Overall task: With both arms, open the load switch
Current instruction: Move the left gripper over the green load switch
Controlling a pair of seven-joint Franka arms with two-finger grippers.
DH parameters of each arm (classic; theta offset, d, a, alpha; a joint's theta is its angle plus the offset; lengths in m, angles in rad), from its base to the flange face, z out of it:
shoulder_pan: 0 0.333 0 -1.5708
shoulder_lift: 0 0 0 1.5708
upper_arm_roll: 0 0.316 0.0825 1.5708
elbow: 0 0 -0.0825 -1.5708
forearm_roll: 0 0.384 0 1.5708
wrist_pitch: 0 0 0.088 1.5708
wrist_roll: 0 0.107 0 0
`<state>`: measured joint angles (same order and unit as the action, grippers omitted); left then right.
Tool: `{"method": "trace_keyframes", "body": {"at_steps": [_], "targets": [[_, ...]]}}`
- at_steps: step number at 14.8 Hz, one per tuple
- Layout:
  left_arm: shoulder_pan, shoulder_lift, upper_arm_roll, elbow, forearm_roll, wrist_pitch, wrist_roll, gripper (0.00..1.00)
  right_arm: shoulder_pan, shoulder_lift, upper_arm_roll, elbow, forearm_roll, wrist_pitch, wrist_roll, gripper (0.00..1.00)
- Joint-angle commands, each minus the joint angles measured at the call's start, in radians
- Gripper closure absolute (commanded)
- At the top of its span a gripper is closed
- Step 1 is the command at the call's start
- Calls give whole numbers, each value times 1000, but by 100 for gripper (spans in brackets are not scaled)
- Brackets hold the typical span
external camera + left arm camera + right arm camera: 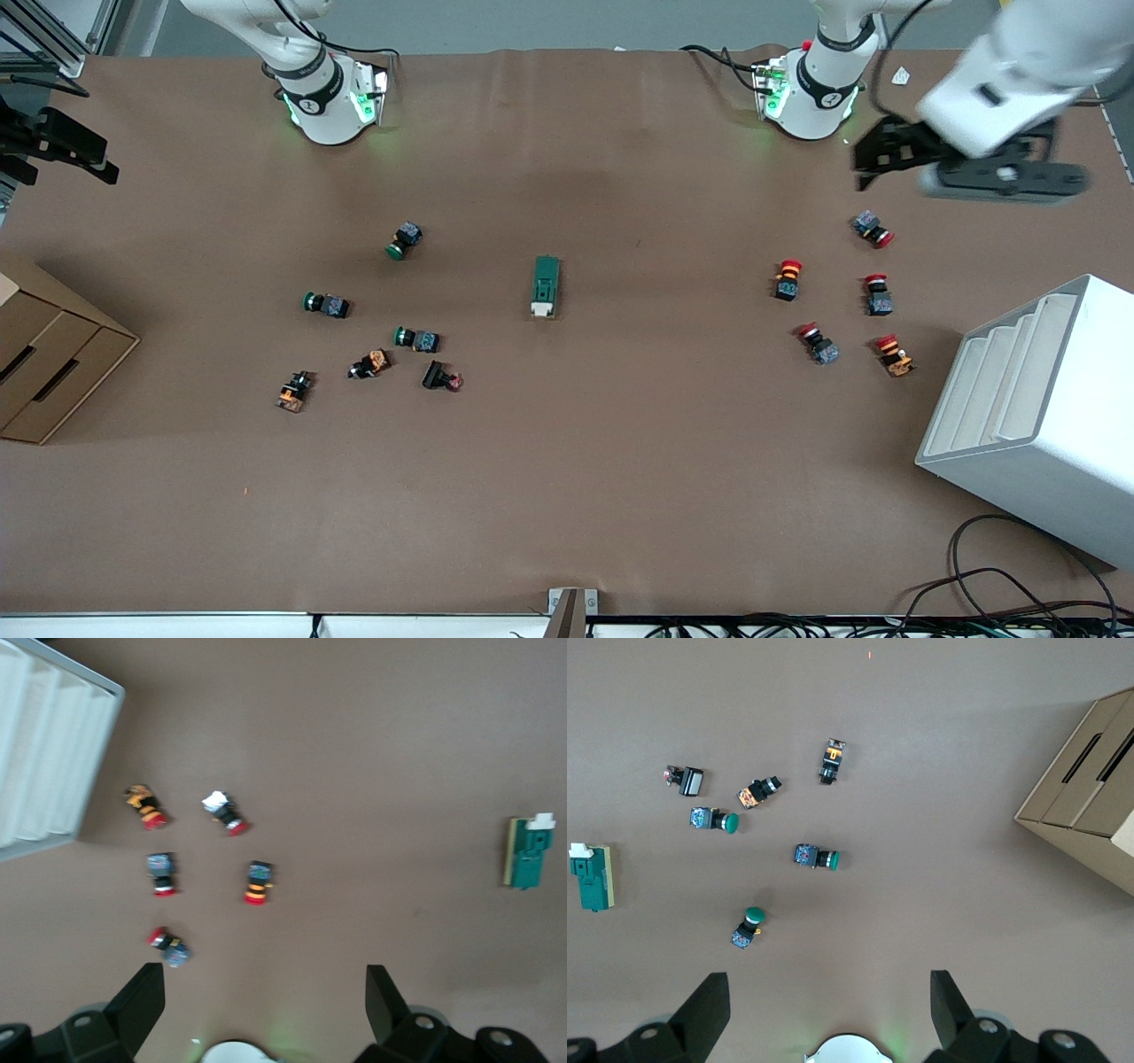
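The load switch (546, 286), a dark green block with a white piece at its end nearer the front camera, lies flat at the table's middle, with nothing touching it. It also shows in the left wrist view as the load switch (530, 853) and in the right wrist view as the load switch (592, 877). My left gripper (864, 164) hangs open and holds nothing, high over the table beside the left arm's base, above the red buttons. Its wrist view shows the left gripper (263, 979) with its fingers wide apart. My right gripper (830, 988) is open and holds nothing, high above the green buttons; it is at the left edge of the front view.
Several green and orange push buttons (416, 338) lie toward the right arm's end. Several red push buttons (788, 278) lie toward the left arm's end. A white tiered rack (1036, 416) stands at the left arm's end, a cardboard drawer box (44, 354) at the right arm's end.
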<state>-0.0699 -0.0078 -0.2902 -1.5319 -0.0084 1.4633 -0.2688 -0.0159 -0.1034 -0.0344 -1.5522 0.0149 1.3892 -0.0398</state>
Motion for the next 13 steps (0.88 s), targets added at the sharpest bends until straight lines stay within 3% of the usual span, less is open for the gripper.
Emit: {"method": "trace_keyframes", "body": {"at_steps": [1, 7, 13], "targets": [[2, 48, -108, 4, -9, 37, -175, 0, -7, -12, 10, -11, -1, 5, 5, 0], [-14, 123, -334, -106, -2, 253, -521, 0, -9, -12, 10, -11, -1, 2, 6, 0], [-201, 189, -346, -243, 49, 546, -889, 0, -9, -9, 10, -5, 0, 4, 6, 0]]}}
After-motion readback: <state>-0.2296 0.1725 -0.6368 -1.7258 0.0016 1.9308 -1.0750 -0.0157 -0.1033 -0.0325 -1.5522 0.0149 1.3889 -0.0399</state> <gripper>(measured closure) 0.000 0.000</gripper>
